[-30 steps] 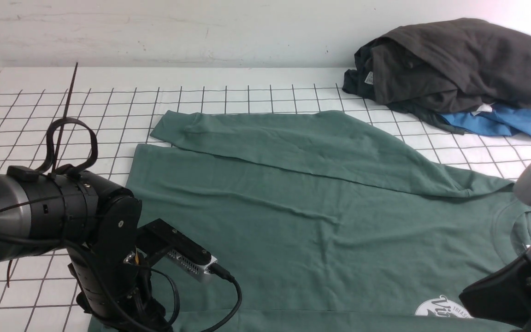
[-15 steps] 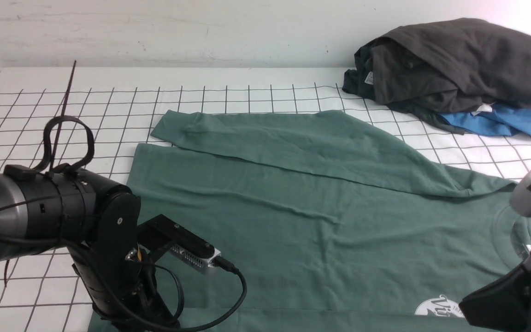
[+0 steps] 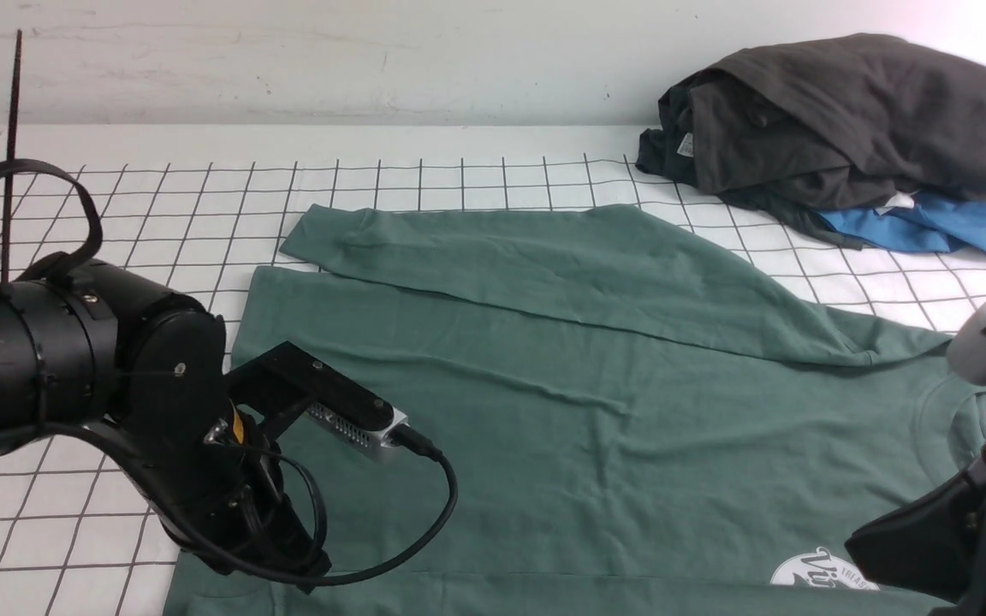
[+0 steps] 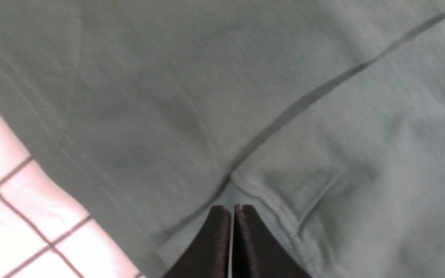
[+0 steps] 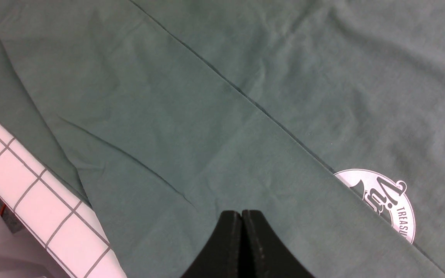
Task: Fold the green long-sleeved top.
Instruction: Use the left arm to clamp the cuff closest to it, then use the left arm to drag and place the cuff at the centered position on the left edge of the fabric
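The green long-sleeved top (image 3: 596,411) lies spread flat on the gridded table (image 3: 159,205), its far sleeve folded across the body. Its white round logo (image 3: 818,569) shows at the near right. My left arm (image 3: 142,385) hangs over the top's near left corner. In the left wrist view the left gripper (image 4: 232,208) is shut, with the stitched sleeve cuff (image 4: 261,193) running beneath its tips and no cloth between the jaws. The right gripper (image 5: 242,212) is shut high above flat green cloth, beside the logo (image 5: 384,200), with nothing seen between its jaws.
A heap of dark grey-black garments (image 3: 844,120) sits at the far right on a bright blue garment (image 3: 929,227). White gridded table shows to the left of the top and along its far side. The right arm's black body (image 3: 938,539) fills the near right corner.
The left gripper's jaws have shut above the cuff. The left arm has since risen and shifted left. The right arm has barely moved, and the top lies as before.
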You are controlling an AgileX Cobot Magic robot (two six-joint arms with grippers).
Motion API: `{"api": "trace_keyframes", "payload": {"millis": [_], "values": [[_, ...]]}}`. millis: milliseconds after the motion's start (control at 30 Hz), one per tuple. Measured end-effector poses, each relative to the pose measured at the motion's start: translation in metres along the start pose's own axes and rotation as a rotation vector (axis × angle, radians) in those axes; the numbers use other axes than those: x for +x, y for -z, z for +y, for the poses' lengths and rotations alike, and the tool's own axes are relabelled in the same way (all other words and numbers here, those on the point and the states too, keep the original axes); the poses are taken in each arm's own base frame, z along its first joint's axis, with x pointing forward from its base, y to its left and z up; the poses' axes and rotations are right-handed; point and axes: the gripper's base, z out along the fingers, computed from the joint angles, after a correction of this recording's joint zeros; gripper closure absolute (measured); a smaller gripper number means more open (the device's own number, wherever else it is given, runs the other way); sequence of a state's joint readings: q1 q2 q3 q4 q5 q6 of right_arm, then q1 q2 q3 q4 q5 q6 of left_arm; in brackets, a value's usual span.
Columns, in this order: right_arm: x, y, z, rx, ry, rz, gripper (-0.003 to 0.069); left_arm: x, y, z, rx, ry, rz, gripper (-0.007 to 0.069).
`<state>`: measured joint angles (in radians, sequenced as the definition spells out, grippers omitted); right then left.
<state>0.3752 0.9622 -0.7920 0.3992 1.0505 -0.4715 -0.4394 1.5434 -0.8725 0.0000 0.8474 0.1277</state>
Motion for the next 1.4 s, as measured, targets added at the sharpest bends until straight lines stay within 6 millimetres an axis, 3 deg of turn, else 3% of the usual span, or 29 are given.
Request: {"api": "trace_keyframes", "payload": {"millis": [133,300,400,533,667,800,1033,1333,1400], "values": [[0.000,0.000,0.000,0.001,0.000,-0.001,0.0674,-0.002,-0.011,-0.001,0.017,-0.052,0.033,0.0558],[0.000,0.000,0.000,0.002,0.000,-0.003,0.0674,-0.010,-0.038,-0.007,0.090,-0.135,0.051,0.0343],[0.000,0.000,0.000,0.002,0.000,-0.003,0.0674,-0.013,-0.047,-0.007,0.094,-0.140,0.064,0.0257],[0.000,0.000,0.000,0.002,0.000,-0.003,0.0674,-0.013,-0.048,-0.007,0.095,-0.137,0.063,0.0218],[0.000,0.000,0.000,0.002,0.000,-0.003,0.0674,-0.015,-0.047,-0.007,0.098,-0.130,0.068,0.0242],[0.000,0.000,0.000,0.002,0.000,-0.003,0.0674,-0.016,-0.045,-0.007,0.107,-0.121,0.078,0.0330],[0.000,0.000,0.000,0.002,0.000,-0.004,0.0674,-0.022,-0.030,-0.008,0.128,-0.113,0.094,0.0586],[0.000,0.000,0.000,0.003,0.001,-0.004,0.0674,-0.025,-0.017,-0.008,0.123,-0.119,0.068,0.0622],[-0.001,0.000,-0.001,0.013,0.006,-0.008,0.0674,-0.038,-0.003,-0.005,0.106,-0.136,0.036,0.0622]]}}
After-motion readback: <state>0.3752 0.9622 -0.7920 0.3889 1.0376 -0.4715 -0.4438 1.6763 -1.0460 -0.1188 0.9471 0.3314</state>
